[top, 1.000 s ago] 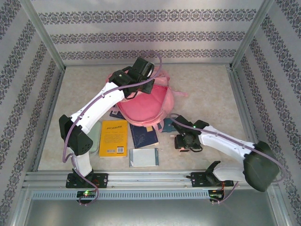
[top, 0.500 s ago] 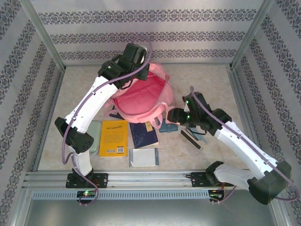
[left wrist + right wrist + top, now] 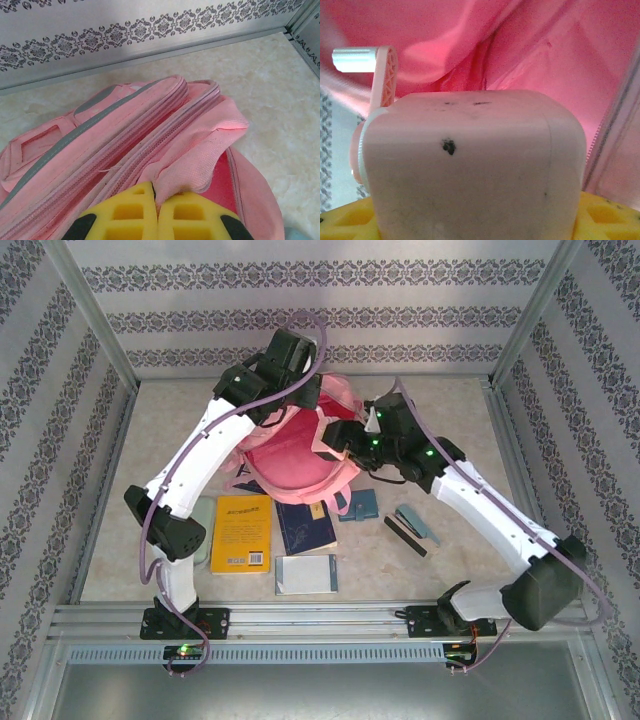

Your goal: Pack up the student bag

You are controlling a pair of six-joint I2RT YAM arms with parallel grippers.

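Note:
The student bag point(image 3: 300, 458), a large pink backpack, lies at the middle back of the table with its main opening gaping. My left gripper point(image 3: 292, 400) is at the bag's far rim. In the left wrist view this gripper point(image 3: 156, 200) is shut on a fold of the bag's pink zipper edge point(image 3: 200, 155) and holds it up. My right gripper point(image 3: 335, 437) reaches into the opening from the right. It point(image 3: 470, 222) is shut on a pale boxy pencil sharpener point(image 3: 470, 160) with a pink crank point(image 3: 382, 75), and the red lining point(image 3: 520, 45) lies close behind it.
In front of the bag lie a yellow book point(image 3: 242, 533), a dark blue book point(image 3: 305, 525) and a pale booklet point(image 3: 306, 574). A teal pouch point(image 3: 360, 505), a black bar point(image 3: 408, 536) and a grey-blue piece point(image 3: 416, 523) lie to the right. Patterned walls enclose the table.
My right arm has swung from the front right of the table up to the bag's opening, carrying the sharpener. My left gripper has pulled the bag's rim back, and the opening has widened.

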